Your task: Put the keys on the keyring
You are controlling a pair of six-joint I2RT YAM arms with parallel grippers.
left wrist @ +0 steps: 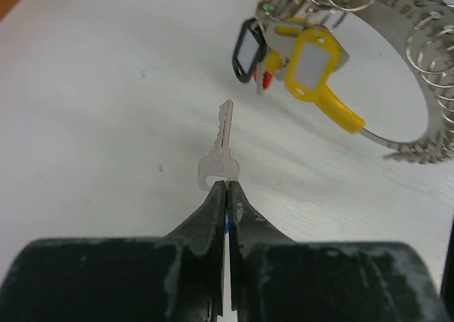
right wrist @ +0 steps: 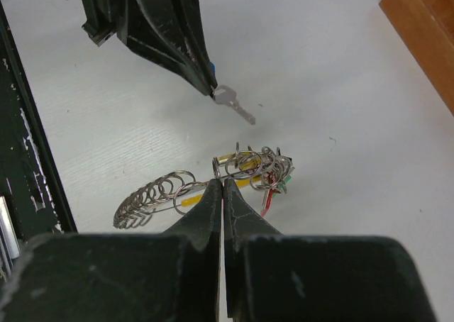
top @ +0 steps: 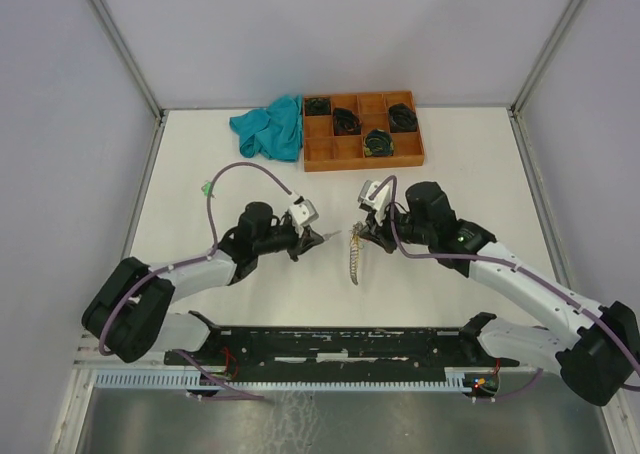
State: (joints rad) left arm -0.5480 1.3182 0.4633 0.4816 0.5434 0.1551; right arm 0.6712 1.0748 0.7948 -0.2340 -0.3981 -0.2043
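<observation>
The left fingers (left wrist: pixel 225 194) are closed on the head of one silver key (left wrist: pixel 223 141), at the lower centre of the left wrist view. The blade of the key points straight away from them, toward the top of that frame; the keyring is at the upper right. Key and ring are apart, with bare counter (left wrist: pixel 106 123) between them.

The right fingers (right wrist: pixel 222 189) are closed on the thin band of the keyring, just beside its yellow part, in the middle of the right wrist view. A yellow tag (left wrist: pixel 312 63) and many small rings (right wrist: pixel 152 194) hang on the band.

In the top view both arms meet at the centre of the frame, and the ring stretches downward from the right one. I cannot tell if its far end rests on the counter.

I judge that the left arm, which is the nearer one, must carry the key to the ring. Where the ring opens I cannot see.
</observation>
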